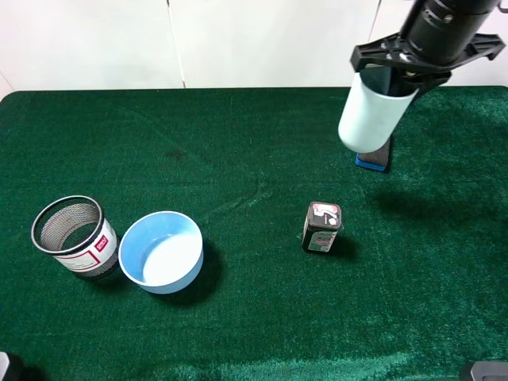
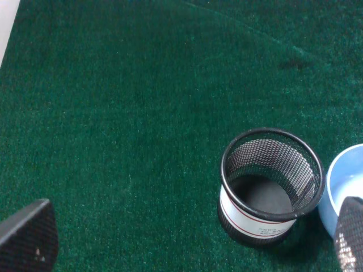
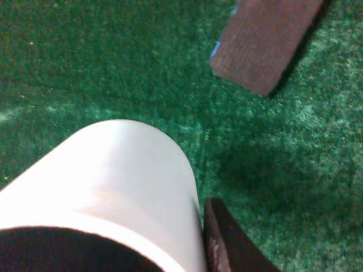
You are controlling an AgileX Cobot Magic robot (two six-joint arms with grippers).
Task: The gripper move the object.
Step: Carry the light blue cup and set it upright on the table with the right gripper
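The pale light-blue cup (image 1: 371, 117) hangs tilted in the air over the back right of the green cloth, its base pointing down and to the left. My right gripper (image 1: 394, 79) is shut on the cup's rim. In the right wrist view the cup (image 3: 113, 181) fills the near side, with one dark finger (image 3: 227, 243) against its wall. The other finger is hidden. My left gripper (image 2: 188, 235) is open and empty, high over the cloth near the black mesh cup (image 2: 266, 187).
The black mesh cup (image 1: 73, 236) and a wide blue bowl (image 1: 161, 252) stand side by side at front left. A small dark box (image 1: 322, 228) stands mid-right. A flat dark slab with a blue edge (image 1: 373, 156) lies under the held cup.
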